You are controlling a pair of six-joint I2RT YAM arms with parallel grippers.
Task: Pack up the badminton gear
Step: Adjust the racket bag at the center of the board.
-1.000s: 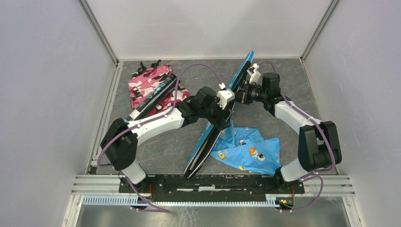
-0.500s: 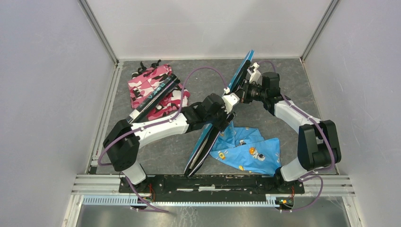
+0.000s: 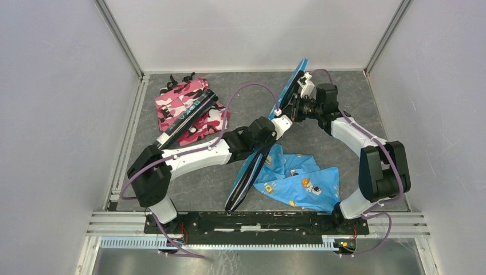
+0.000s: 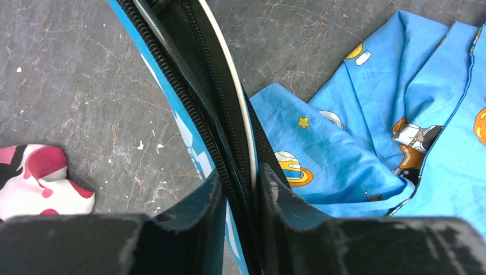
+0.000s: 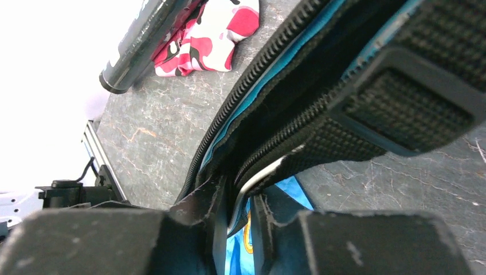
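The blue racquet cover [image 3: 245,173] stands on edge, running diagonally from the back of the floor towards the near rail. My left gripper [image 3: 282,119] is shut on its zipped edge [image 4: 189,86], a finger pressed on each side [image 4: 238,177]. Just above it along the cover, my right gripper [image 3: 295,105] is slightly open. The cover's black zipper band [image 5: 298,103] still lies between its fingers [image 5: 238,197], with a gap showing below. The black tube [image 3: 186,117] lies across the pink bag at the back left [image 5: 143,46].
A pink camouflage bag [image 3: 177,100] lies under the tube [image 4: 34,177] [image 5: 218,34]. A blue cartoon-print cloth [image 3: 301,180] is crumpled on the floor right of the cover [image 4: 372,114]. An aluminium rail [image 3: 258,220] runs along the near edge, and walls close in the sides.
My left arm slid up the cover towards the right gripper and its jaws closed on the edge. The right jaws loosened from their tight grip.
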